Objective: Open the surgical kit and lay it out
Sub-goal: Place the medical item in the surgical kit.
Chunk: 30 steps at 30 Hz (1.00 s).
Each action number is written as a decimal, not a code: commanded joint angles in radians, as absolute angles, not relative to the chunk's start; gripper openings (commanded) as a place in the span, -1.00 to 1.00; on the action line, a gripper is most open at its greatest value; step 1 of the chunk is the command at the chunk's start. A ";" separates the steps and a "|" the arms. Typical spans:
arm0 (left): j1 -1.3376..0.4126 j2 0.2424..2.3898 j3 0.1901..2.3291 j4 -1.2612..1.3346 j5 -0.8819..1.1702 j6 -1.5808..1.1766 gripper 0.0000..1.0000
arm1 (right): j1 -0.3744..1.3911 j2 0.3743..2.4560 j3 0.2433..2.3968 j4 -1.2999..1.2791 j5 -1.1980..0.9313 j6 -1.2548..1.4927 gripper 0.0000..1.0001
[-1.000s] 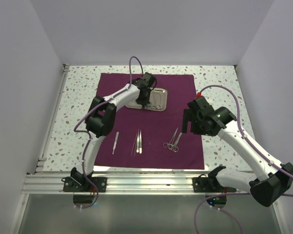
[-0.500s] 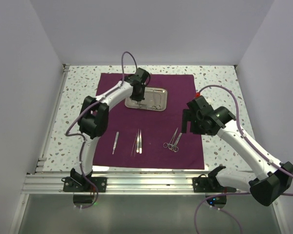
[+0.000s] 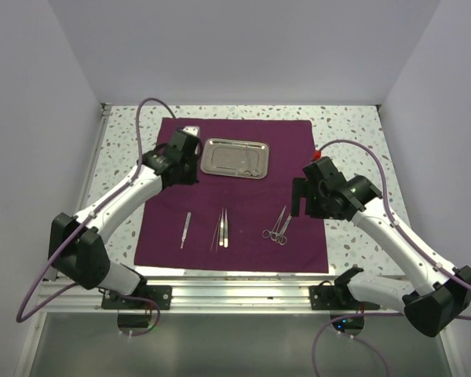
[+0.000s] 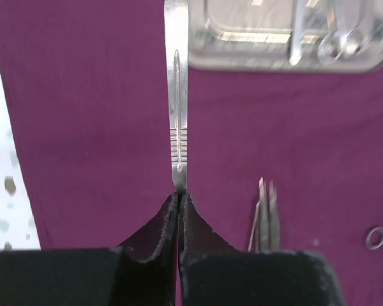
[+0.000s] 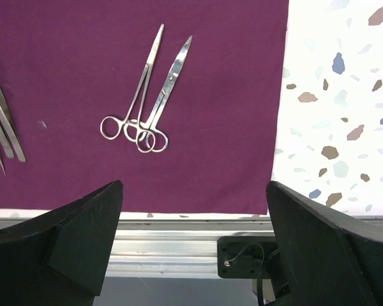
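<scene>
The tray (image 4: 255, 62) is cut off at the top and its contents are blurred, perhaps ringed tools. The left end effector (image 4: 179, 197) clenches a slim steel handle (image 4: 177, 115) over the cloth (image 4: 83, 127), just beside the tray. The right end effector (image 5: 195, 186) gapes near the scissors (image 5: 169, 76).

Lab test booth: white walls (image 3: 243, 47), speckled table (image 3: 353, 133), aluminium rail (image 3: 235, 292)

Plain white walls (image 3: 243, 47) enclose a speckled tabletop (image 3: 353, 122) with an aluminium rail (image 3: 243, 294) along its near edge
</scene>
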<state>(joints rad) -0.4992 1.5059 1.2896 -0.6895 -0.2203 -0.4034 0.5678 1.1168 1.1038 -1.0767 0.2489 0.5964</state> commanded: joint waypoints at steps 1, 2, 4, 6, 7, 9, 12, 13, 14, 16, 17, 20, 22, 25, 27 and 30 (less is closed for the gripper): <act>-0.500 1.401 1.146 -0.696 -0.215 -0.475 -1.00 | 0.563 1.094 1.098 -1.051 0.222 0.574 0.96; -0.500 1.379 1.087 -0.695 -0.201 -0.482 -1.00 | 0.563 1.094 1.100 -1.052 0.221 0.574 0.96; -0.500 1.319 1.034 -0.695 -0.180 -0.514 -1.00 | 0.564 1.086 1.104 -1.052 0.216 0.572 0.96; -0.502 1.257 0.964 -0.698 -0.152 -0.535 -1.00 | 0.563 1.085 1.109 -1.057 0.218 0.568 0.96; -0.503 1.237 0.941 -0.703 -0.143 -0.557 -1.00 | 0.563 1.085 1.109 -1.058 0.218 0.565 0.96; -0.505 1.201 0.876 -0.704 -0.115 -0.577 -1.00 | 0.563 1.083 1.109 -1.063 0.219 0.565 0.96; -0.511 1.158 0.824 -0.724 -0.104 -0.598 -1.00 | 0.564 1.075 1.100 -1.060 0.216 0.569 0.96; -0.512 1.157 0.816 -0.742 -0.106 -0.601 -1.00 | 0.563 1.072 1.097 -1.060 0.215 0.569 0.96; -0.514 1.158 0.808 -0.750 -0.100 -0.603 -1.00 | 0.563 1.072 1.094 -1.058 0.212 0.577 0.96; -0.526 1.166 0.805 -0.773 -0.087 -0.604 -1.00 | 0.564 1.072 1.088 -1.055 0.210 0.580 0.96; -0.531 1.173 0.814 -0.788 -0.087 -0.612 -1.00 | 0.563 1.072 1.085 -1.052 0.212 0.583 0.96; -0.535 1.193 0.821 -0.847 -0.087 -0.638 -0.86 | 0.563 1.074 1.086 -1.052 0.210 0.584 0.96; -0.538 1.193 0.810 -0.857 -0.078 -0.646 -0.61 | 0.563 1.075 1.086 -1.054 0.215 0.587 0.96; -0.538 1.189 0.825 -0.871 -0.068 -0.641 -0.15 | 0.565 1.078 1.088 -1.051 0.216 0.587 0.96; -0.538 1.195 0.859 -0.890 -0.078 -0.637 -0.03 | 0.563 1.081 1.088 -1.055 0.219 0.591 0.96; -0.537 1.250 0.968 -0.891 -0.124 -0.606 0.04 | 0.563 1.084 1.082 -1.049 0.222 0.597 0.96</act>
<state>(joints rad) -0.5335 1.2144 0.8570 -0.8883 -0.0906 -0.6262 0.5678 1.0908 1.0870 -1.0752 0.2180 0.5842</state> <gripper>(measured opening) 0.513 0.982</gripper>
